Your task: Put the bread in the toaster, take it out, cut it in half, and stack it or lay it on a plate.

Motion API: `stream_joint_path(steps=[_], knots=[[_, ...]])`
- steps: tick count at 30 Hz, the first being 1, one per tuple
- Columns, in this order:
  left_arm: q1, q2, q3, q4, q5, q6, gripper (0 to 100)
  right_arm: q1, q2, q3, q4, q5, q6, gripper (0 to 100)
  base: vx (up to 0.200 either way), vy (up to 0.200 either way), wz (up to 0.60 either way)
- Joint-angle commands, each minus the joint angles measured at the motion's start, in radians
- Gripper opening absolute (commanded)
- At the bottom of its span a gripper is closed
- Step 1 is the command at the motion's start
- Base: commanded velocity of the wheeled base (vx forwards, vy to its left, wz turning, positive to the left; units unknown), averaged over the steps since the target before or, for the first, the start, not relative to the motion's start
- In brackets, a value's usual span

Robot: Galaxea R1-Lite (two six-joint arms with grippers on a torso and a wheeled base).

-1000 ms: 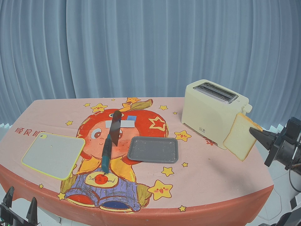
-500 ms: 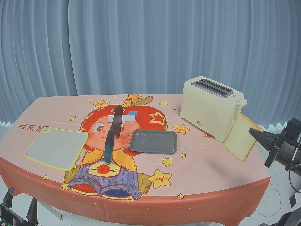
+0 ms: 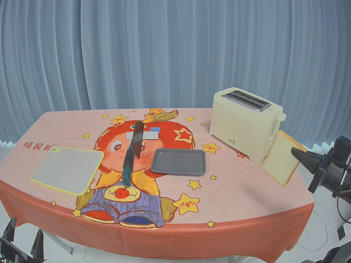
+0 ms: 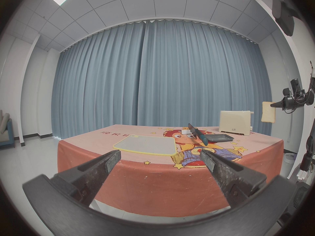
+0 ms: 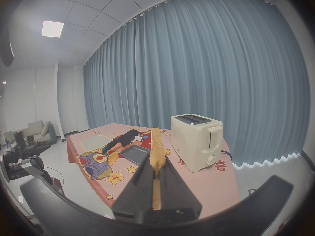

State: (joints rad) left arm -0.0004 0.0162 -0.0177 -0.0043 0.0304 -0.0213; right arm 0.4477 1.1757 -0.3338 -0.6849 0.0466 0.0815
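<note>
My right gripper [image 3: 297, 153] is shut on a slice of bread [image 3: 280, 158], held upright in the air just off the table's right edge, beside the cream toaster [image 3: 243, 122]. Edge-on, the bread [image 5: 156, 151] sits between the right gripper's fingers [image 5: 141, 177], with the toaster [image 5: 196, 141] beyond. My left gripper [image 4: 160, 163] hangs open and empty, low in front of the table's left side, far from the bread [image 4: 268, 112]. A knife [image 3: 132, 150] with a teal handle lies mid-table. A grey plate [image 3: 179, 161] lies to the knife's right, a cutting board [image 3: 67, 164] at the left.
The table wears a pink cartoon cloth [image 3: 234, 198]. A small white and blue card [image 3: 148, 134] lies behind the knife. Blue curtains hang behind the table. Bare cloth lies in front of the toaster and plate.
The whole head view has shifted, so the table sits slightly farther off and higher in view; the camera moved. The bread stays held in the right gripper at the same spot in view.
</note>
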Motion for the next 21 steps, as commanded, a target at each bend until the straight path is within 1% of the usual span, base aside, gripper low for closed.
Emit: stream_joint_path(steps=[1, 7, 21], knots=[[0.0, -0.007, 0.018, 0.0, 0.0, 0.0, 100, 0.0, 0.002, -0.004, -0.001, -0.005, 0.001, 0, 0.0, 0.0, 0.0], [0.0, -0.007, 0.018, 0.0, 0.002, 0.0, 100, 0.011, 0.002, -0.002, -0.001, -0.008, 0.001, 0, 0.0, 0.0, 0.0], [0.0, -0.007, 0.018, 0.0, 0.003, 0.0, 100, 0.011, 0.002, -0.001, -0.001, -0.008, 0.001, 0, 0.0, 0.0, 0.0]])
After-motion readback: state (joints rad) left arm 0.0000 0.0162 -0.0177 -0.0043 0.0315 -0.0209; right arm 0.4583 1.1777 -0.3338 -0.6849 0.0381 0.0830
